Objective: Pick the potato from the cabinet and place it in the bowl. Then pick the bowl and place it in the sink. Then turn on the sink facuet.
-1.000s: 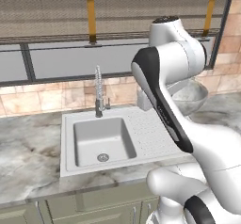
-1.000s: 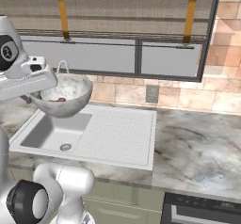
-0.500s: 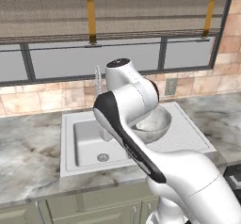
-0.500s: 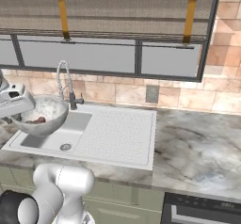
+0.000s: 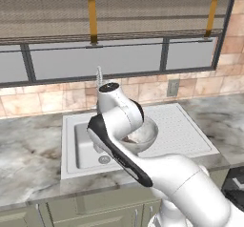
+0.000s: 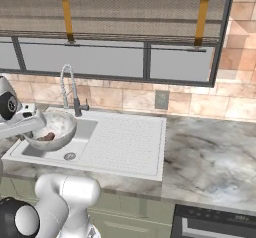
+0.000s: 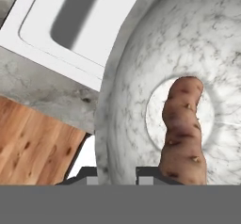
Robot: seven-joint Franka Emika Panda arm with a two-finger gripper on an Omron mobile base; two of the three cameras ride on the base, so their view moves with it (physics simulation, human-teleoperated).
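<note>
Gripper (image 7: 116,173) clamped narrow on the near rim of the bowl (image 7: 188,77); in the hand view we see its two dark tips either side of that rim at 6 o'clock. We note the bowl held up off the sink (image 6: 125,142), over the well (image 5: 83,147). From the right base view it hangs at 9 o'clock of the drainboard (image 6: 127,137), with the faucet (image 6: 70,89) just behind it at 1 o'clock.

Inside the bowl: the potato (image 7: 181,129), lying lengthwise from the centre toward 6 o'clock, resting on the bottom. In the right base view we make it out as a dark reddish lump (image 6: 48,136) low in the bowl.

The well below holds nothing but its drain (image 6: 70,156). Open room: the ribbed drainboard, and the marble counter (image 6: 210,162) at 3 o'clock of the sink. In the hand view the counter edge and wood floor (image 7: 33,143) lie at 8 o'clock.
</note>
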